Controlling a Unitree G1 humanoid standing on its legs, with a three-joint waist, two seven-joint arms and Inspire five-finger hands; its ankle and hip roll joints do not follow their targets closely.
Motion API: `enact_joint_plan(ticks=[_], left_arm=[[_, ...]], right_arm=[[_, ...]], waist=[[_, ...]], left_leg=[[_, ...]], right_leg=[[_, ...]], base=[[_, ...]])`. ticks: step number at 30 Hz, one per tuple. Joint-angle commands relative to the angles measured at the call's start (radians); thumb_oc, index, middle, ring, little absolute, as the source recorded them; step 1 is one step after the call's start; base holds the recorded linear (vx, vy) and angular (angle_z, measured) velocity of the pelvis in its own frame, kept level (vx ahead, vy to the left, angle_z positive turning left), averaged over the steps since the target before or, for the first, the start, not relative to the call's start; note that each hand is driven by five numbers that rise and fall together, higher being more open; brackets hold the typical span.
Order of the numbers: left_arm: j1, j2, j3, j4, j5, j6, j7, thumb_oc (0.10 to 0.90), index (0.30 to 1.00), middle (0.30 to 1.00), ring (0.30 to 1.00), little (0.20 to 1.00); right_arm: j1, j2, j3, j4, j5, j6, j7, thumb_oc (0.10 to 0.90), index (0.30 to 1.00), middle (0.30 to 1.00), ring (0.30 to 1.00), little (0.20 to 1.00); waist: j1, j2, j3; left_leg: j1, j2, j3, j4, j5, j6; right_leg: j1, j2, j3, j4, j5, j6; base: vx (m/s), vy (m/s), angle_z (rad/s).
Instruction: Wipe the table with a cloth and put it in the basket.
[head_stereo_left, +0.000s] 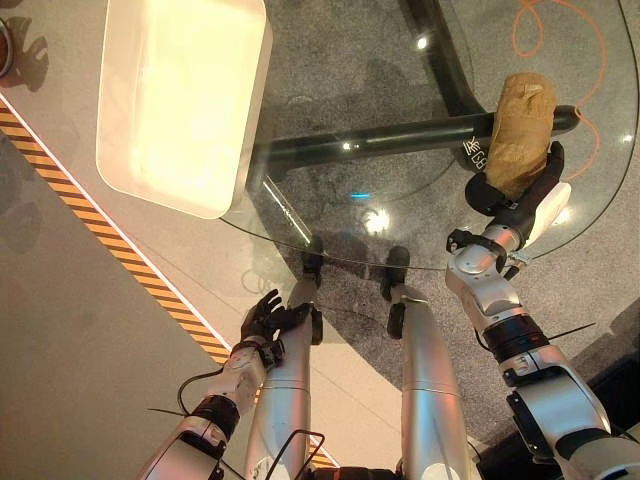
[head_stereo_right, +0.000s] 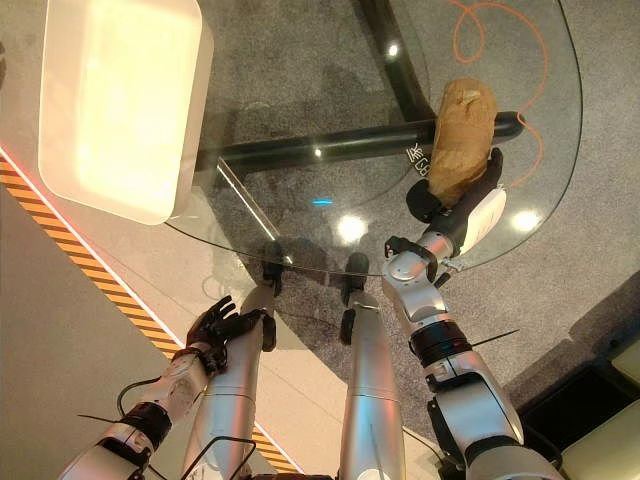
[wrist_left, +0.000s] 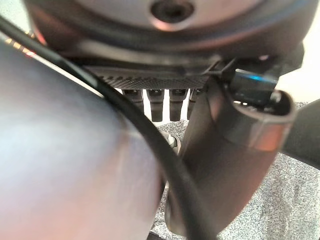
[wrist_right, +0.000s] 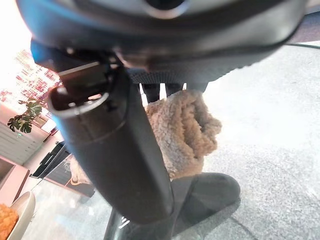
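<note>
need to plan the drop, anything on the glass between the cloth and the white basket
Nothing visible stands between them. The right hand is open around the fuzzy tan cloth at the right side of the round glass table; the white rectangular basket sits at the left, with bare glass between. The dark bar showing there lies under the glass.

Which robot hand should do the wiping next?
The right hand: it is already at the tan cloth on the glass table. The left hand hangs low, off the table.

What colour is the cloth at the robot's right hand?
Tan-brown cloth, fleecy; clearest in the right wrist view.
</note>
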Motion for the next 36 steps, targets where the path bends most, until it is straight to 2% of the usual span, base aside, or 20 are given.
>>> enact_joint_plan(ticks=[1, 18, 19, 20, 21, 22, 23, 24, 25, 26, 27, 29, 30, 31, 32, 33, 34, 35, 36], left_arm=[[0.101, -0.029, -0.043, 0.042, -0.016, 0.010, 0.011, 0.800, 0.900, 0.900, 0.900, 0.900], [0.087, -0.027, -0.061, 0.038, -0.022, 0.006, 0.026, 0.800, 0.900, 0.900, 0.900, 0.900], [0.088, -0.027, -0.060, 0.037, -0.021, 0.005, 0.025, 0.800, 0.900, 0.900, 0.900, 0.900], [0.108, -0.028, -0.067, 0.037, -0.021, 0.003, 0.021, 0.800, 0.900, 0.900, 0.900, 0.900], [0.108, -0.029, -0.069, 0.035, -0.023, 0.003, 0.022, 0.800, 0.900, 0.900, 0.900, 0.900], [0.107, -0.029, -0.069, 0.034, -0.023, 0.004, 0.023, 0.800, 0.900, 0.900, 0.900, 0.900], [0.091, -0.029, -0.065, 0.032, -0.022, 0.004, 0.024, 0.800, 0.900, 0.900, 0.900, 0.900], [0.088, -0.031, -0.066, 0.029, -0.023, 0.009, 0.026, 0.800, 0.900, 0.900, 0.900, 0.900], [0.103, -0.033, -0.071, 0.032, -0.022, 0.009, 0.025, 0.800, 0.900, 0.900, 0.900, 0.900], [0.086, -0.032, -0.066, 0.031, -0.023, 0.009, 0.025, 0.800, 0.900, 0.900, 0.900, 0.900], [0.104, -0.034, -0.073, 0.032, -0.023, 0.008, 0.024, 0.800, 0.900, 0.900, 0.900, 0.900], [0.104, -0.036, -0.074, 0.036, -0.022, 0.003, 0.022, 0.800, 0.900, 0.900, 0.900, 0.900], [0.087, -0.036, -0.068, 0.035, -0.021, 0.002, 0.023, 0.800, 0.900, 0.900, 0.900, 0.900], [0.103, -0.039, -0.073, 0.040, -0.022, -0.002, 0.023, 0.800, 0.900, 0.900, 0.900, 0.900], [0.105, -0.040, -0.072, 0.042, -0.022, -0.007, 0.022, 0.800, 0.900, 0.900, 0.900, 0.900], [0.088, -0.038, -0.067, 0.041, -0.022, -0.007, 0.022, 0.800, 0.900, 0.900, 0.900, 0.900], [0.089, -0.039, -0.066, 0.040, -0.022, -0.008, 0.024, 0.800, 0.900, 0.900, 0.900, 0.900], [0.106, -0.039, -0.070, 0.041, -0.022, -0.008, 0.023, 0.800, 0.900, 0.900, 0.900, 0.900], [0.107, -0.039, -0.069, 0.040, -0.022, -0.008, 0.022, 0.800, 0.900, 0.900, 0.900, 0.900]], right_arm=[[-0.005, -0.094, -0.015, 0.003, 0.058, -0.022, -0.042, 0.800, 0.900, 0.900, 0.900, 0.900], [-0.076, -0.102, 0.007, 0.112, 0.141, -0.030, -0.021, 0.800, 0.900, 0.900, 0.900, 0.900], [-0.077, -0.103, 0.006, 0.113, 0.141, -0.031, -0.019, 0.723, 0.834, 0.834, 0.834, 0.823], [-0.060, -0.102, 0.007, 0.119, 0.145, -0.034, -0.013, 0.624, 0.749, 0.749, 0.749, 0.724], [-0.060, -0.102, 0.008, 0.121, 0.149, -0.034, -0.009, 0.372, 0.533, 0.533, 0.533, 0.472], [-0.062, -0.102, 0.008, 0.122, 0.152, -0.032, -0.008, 0.191, 0.378, 0.378, 0.378, 0.291], [-0.081, -0.105, 0.005, 0.121, 0.153, -0.026, -0.007, 0.100, 0.300, 0.300, 0.300, 0.200], [-0.082, -0.103, 0.005, 0.124, 0.155, -0.024, -0.002, 0.100, 0.300, 0.300, 0.300, 0.200], [-0.068, -0.098, 0.009, 0.130, 0.157, -0.024, -0.001, 0.100, 0.300, 0.300, 0.300, 0.200], [-0.086, -0.101, 0.006, 0.129, 0.160, -0.022, 0.000, 0.100, 0.300, 0.300, 0.300, 0.200], [-0.069, -0.096, 0.009, 0.131, 0.160, -0.022, 0.000, 0.100, 0.300, 0.300, 0.300, 0.200], [-0.071, -0.094, 0.009, 0.138, 0.164, -0.023, 0.001, 0.100, 0.300, 0.300, 0.300, 0.200], [-0.087, -0.097, 0.007, 0.140, 0.165, -0.024, 0.001, 0.100, 0.300, 0.300, 0.300, 0.200], [-0.071, -0.092, 0.010, 0.145, 0.169, -0.025, 0.003, 0.100, 0.300, 0.300, 0.300, 0.200], [-0.070, -0.093, 0.010, 0.149, 0.172, -0.027, 0.007, 0.100, 0.300, 0.300, 0.300, 0.200], [-0.086, -0.097, 0.007, 0.148, 0.172, -0.027, 0.007, 0.100, 0.300, 0.300, 0.300, 0.200], [-0.086, -0.099, 0.009, 0.149, 0.174, -0.026, 0.008, 0.100, 0.300, 0.300, 0.300, 0.200], [-0.070, -0.096, 0.011, 0.151, 0.176, -0.025, 0.007, 0.100, 0.300, 0.300, 0.300, 0.200], [-0.068, -0.095, 0.010, 0.150, 0.175, -0.028, 0.003, 0.100, 0.300, 0.300, 0.300, 0.200]], waist=[[0.000, 0.024, -0.013], [0.019, 0.032, -0.013], [0.019, 0.033, -0.013], [0.024, 0.035, -0.013], [0.024, 0.035, -0.013], [0.025, 0.035, -0.013], [0.022, 0.032, -0.013], [0.022, 0.031, -0.013], [0.026, 0.033, -0.013], [0.023, 0.031, -0.013], [0.027, 0.033, -0.013], [0.027, 0.033, -0.013], [0.023, 0.031, -0.013], [0.026, 0.032, -0.013], [0.026, 0.032, -0.013], [0.022, 0.030, -0.013], [0.022, 0.030, -0.013], [0.026, 0.032, -0.013], [0.026, 0.033, -0.013]], left_leg=[[-0.071, -0.059, 0.081, 0.191, -0.158, 0.067], [-0.101, -0.065, 0.071, 0.196, -0.160, 0.068], [-0.102, -0.066, 0.070, 0.196, -0.160, 0.068], [-0.071, -0.063, 0.063, 0.207, -0.196, 0.064], [-0.072, -0.063, 0.063, 0.207, -0.196, 0.064], [-0.074, -0.064, 0.062, 0.208, -0.196, 0.064], [-0.106, -0.067, 0.067, 0.199, -0.163, 0.069], [-0.108, -0.068, 0.066, 0.200, -0.164, 0.070], [-0.077, -0.066, 0.060, 0.211, -0.199, 0.066], [-0.111, -0.068, 0.065, 0.201, -0.163, 0.070], [-0.079, -0.065, 0.059, 0.212, -0.199, 0.066], [-0.078, -0.065, 0.060, 0.210, -0.198, 0.066], [-0.108, -0.068, 0.067, 0.199, -0.164, 0.071], [-0.074, -0.064, 0.062, 0.207, -0.198, 0.067], [-0.073, -0.063, 0.063, 0.207, -0.198, 0.066], [-0.105, -0.065, 0.069, 0.197, -0.164, 0.070], [-0.103, -0.065, 0.070, 0.196, -0.164, 0.071], [-0.069, -0.063, 0.065, 0.205, -0.199, 0.066], [-0.068, -0.062, 0.065, 0.205, -0.199, 0.066]], right_leg=[[-0.028, 0.043, -0.039, -0.160, 0.154, 0.000], [-0.061, 0.041, -0.043, -0.146, 0.155, 0.002], [-0.062, 0.041, -0.043, -0.146, 0.155, 0.002], [-0.035, 0.046, -0.039, -0.129, 0.121, 0.009], [-0.036, 0.046, -0.038, -0.129, 0.122, 0.009], [-0.038, 0.047, -0.038, -0.129, 0.122, 0.009], [-0.066, 0.042, -0.043, -0.143, 0.154, 0.002], [-0.068, 0.043, -0.042, -0.140, 0.154, 0.002], [-0.042, 0.048, -0.038, -0.123, 0.120, 0.008], [-0.072, 0.042, -0.043, -0.137, 0.154, 0.002], [-0.044, 0.047, -0.039, -0.120, 0.121, 0.009], [-0.044, 0.047, -0.039, -0.122, 0.122, 0.009], [-0.070, 0.043, -0.044, -0.140, 0.155, 0.002], [-0.041, 0.048, -0.040, -0.125, 0.123, 0.008], [-0.040, 0.048, -0.039, -0.126, 0.121, 0.009], [-0.067, 0.043, -0.044, -0.142, 0.154, 0.002], [-0.066, 0.044, -0.044, -0.143, 0.154, 0.002], [-0.037, 0.049, -0.039, -0.128, 0.121, 0.009], [-0.035, 0.049, -0.039, -0.128, 0.121, 0.010]], base=[[0.01, 0.004, 0.03], [0.00, 0.001, 0.01], [0.07, 0.007, 0.02], [0.06, 0.005, 0.01], [0.06, 0.004, 0.01], [-0.05, 0.000, 0.02], [-0.06, -0.002, 0.02], [0.00, 0.000, 0.00], [0.00, 0.000, 0.00], [0.05, 0.001, 0.00], [0.00, 0.000, 0.00], [-0.01, 0.006, -0.02], [0.00, 0.000, 0.00], [0.00, 0.000, 0.00], [0.00, 0.000, 0.00], [-0.06, 0.020, 0.00], [0.00, 0.000, 0.00], [0.05, 0.029, 0.01], [0.00, 0.000, 0.00]])
